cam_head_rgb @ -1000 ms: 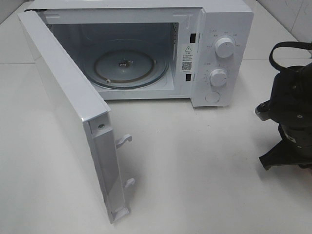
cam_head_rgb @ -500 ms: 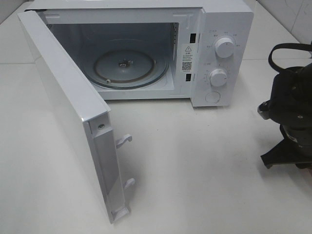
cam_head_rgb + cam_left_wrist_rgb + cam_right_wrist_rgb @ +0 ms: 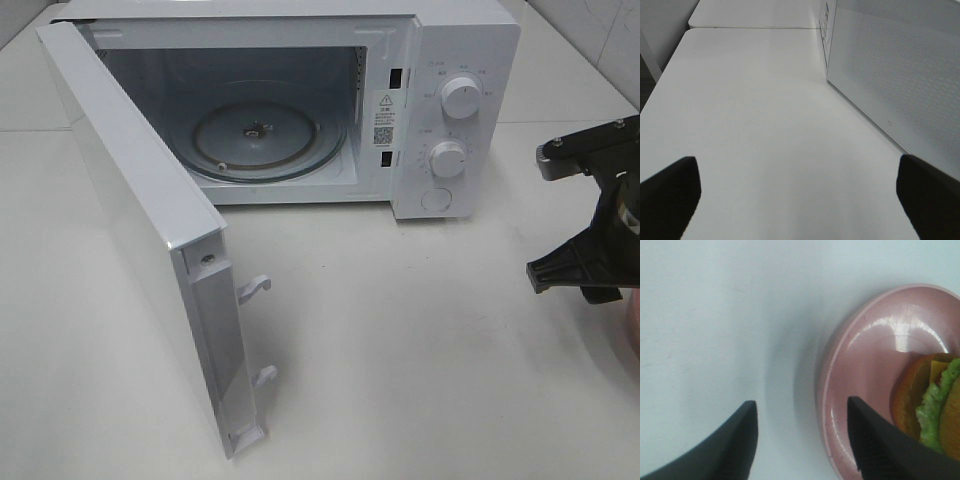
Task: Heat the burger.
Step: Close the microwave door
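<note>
The right gripper (image 3: 802,435) is held above the pink plate (image 3: 850,365), its jaws parted astride the plate's rim and closed on nothing. The burger (image 3: 927,405) is seen lying on that plate, tipped on its side, its brown bun halves, green lettuce and yellow cheese edge shown. The left gripper (image 3: 799,192) is spread wide and empty beside the microwave door (image 3: 895,75).
</note>
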Tool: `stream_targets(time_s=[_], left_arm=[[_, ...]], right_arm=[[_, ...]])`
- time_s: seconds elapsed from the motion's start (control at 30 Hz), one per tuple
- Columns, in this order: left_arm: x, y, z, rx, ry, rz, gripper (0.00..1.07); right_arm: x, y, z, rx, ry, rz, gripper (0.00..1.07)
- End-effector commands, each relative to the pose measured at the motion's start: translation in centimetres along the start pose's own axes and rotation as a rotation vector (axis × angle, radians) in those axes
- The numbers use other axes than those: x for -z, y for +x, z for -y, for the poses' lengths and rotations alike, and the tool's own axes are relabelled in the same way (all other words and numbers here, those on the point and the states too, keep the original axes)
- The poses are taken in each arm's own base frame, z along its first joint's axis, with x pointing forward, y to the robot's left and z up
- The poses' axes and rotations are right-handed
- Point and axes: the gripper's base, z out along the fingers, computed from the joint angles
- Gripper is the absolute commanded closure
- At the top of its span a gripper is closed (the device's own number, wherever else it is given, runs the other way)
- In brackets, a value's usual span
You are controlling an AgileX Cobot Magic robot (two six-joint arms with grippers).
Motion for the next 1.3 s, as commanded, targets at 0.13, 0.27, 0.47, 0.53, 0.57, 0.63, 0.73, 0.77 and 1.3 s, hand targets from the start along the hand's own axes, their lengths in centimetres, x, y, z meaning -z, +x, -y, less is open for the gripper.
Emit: stream_targets(time_s=[0.13, 0.27, 0.47, 0.53, 0.57, 0.63, 0.73, 0.77, 1.3], left_arm=[[0.3, 0.2, 0.0, 0.001, -0.008, 0.025, 0.04], [0.3, 0.2, 0.0, 0.001, -0.008, 0.025, 0.04], [0.3, 0.2, 0.0, 0.001, -0.008, 0.025, 0.04], [0.3, 0.2, 0.0, 0.001, -0.008, 0.025, 0.04], [0.3, 0.2, 0.0, 0.001, -0.008, 0.025, 0.04], [0.3, 0.2, 0.0, 0.001, -0.008, 0.025, 0.04], [0.3, 0.2, 0.0, 0.001, -0.008, 0.025, 0.04], [0.3, 0.2, 0.0, 0.001, -0.008, 0.025, 0.04], [0.3, 0.2, 0.0, 0.001, -0.008, 0.025, 0.04]], right_arm=[[3.3, 0.6, 0.6, 0.044, -0.131, 0.051, 0.27], [4.4, 1.2, 1.0, 0.054, -0.157, 0.040, 0.25], [5.9, 2.6, 1.9, 0.069, -0.155, -0.038, 0.30], [6.4, 3.2, 2.2, 0.068, -0.161, -0.064, 0.33], [6.4, 3.2, 2.2, 0.068, -0.161, -0.064, 0.33], [7.2, 3.8, 2.4, 0.073, -0.195, -0.079, 0.33], [7.6, 3.9, 2.4, 0.072, -0.213, -0.072, 0.33], [8.3, 4.2, 2.6, 0.069, -0.245, -0.049, 0.33], [13.9, 10.6, 5.4, 0.025, -0.414, 0.270, 0.31]])
